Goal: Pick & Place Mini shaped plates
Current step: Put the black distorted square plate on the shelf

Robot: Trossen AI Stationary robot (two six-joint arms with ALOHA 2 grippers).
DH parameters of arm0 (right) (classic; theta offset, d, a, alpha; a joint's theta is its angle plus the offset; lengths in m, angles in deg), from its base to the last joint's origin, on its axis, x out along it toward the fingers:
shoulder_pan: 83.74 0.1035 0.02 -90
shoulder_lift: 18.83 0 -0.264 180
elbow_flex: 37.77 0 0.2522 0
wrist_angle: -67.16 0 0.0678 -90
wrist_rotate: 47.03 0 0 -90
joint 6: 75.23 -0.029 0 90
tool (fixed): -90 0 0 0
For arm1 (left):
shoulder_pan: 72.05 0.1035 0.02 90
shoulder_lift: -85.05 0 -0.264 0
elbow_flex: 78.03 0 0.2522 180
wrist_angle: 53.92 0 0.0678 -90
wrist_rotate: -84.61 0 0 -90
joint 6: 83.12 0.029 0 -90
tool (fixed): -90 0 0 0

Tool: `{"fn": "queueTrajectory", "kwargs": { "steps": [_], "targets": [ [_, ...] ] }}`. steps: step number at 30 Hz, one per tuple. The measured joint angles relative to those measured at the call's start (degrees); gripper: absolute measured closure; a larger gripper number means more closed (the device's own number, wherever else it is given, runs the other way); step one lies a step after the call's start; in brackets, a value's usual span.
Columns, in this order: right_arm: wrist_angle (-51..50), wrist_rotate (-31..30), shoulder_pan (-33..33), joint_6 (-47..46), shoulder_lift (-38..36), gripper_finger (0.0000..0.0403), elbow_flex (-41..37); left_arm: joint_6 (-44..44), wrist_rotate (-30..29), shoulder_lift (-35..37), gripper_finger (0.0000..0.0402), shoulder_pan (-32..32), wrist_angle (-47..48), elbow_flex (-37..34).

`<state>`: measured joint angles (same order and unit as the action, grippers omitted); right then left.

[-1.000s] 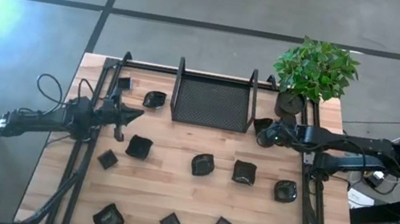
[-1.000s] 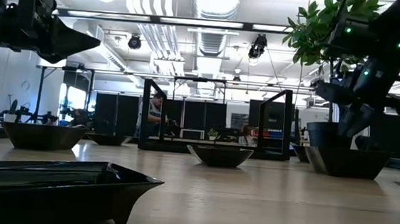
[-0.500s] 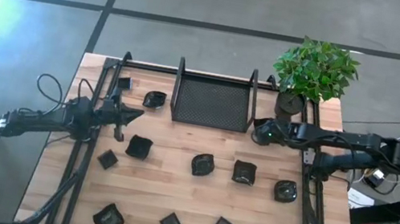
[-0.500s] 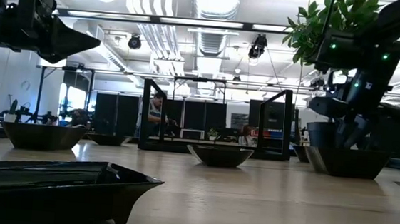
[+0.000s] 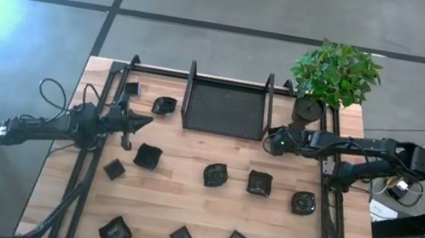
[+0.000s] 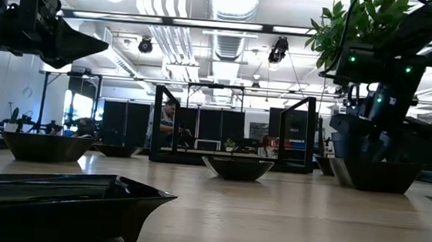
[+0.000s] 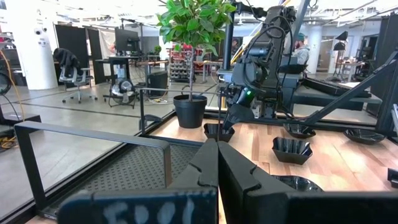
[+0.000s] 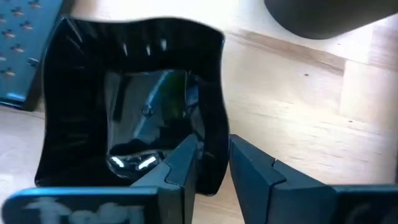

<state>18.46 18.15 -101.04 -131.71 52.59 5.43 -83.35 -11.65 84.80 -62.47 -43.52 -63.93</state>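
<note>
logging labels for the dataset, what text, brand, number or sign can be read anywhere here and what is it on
Nothing can be read as words.
Blurred pale marks on the left claw body, nearest the camera: too blurred to read.
Blurred pale marks on the right claw body, which is closing on the rim of a mini plate: too blurred to read.
Mesh tray, plant pot, the other plates and the table: no lettering seen.

Bright overhead lighting, corner window glare, blurred near wrist foregrounds.

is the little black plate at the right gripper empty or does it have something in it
Empty. In the right wrist view the glossy square black plate shows only reflections inside, its rim between the right gripper fingers.
</note>
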Motion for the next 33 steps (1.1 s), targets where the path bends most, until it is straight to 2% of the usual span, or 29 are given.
{"fn": "queueTrajectory", "kwargs": {
  "steps": [7,24,33],
  "targets": [
    [0.2,2.3,-0.7,5.1,-0.1,0.0388,0.1,0.0,0.0,0.0,0.0402,0.0,0.0,0.0],
    [-0.7,0.9,-0.5,9.1,-7.6,0.0395,1.2,0.0,0.0,0.0,0.0402,0.0,0.0,0.0],
    [-3.5,4.4,1.3,10.0,-11.1,0.0395,3.3,0.0,0.0,0.0,0.0402,0.0,0.0,0.0]
  ]
}}
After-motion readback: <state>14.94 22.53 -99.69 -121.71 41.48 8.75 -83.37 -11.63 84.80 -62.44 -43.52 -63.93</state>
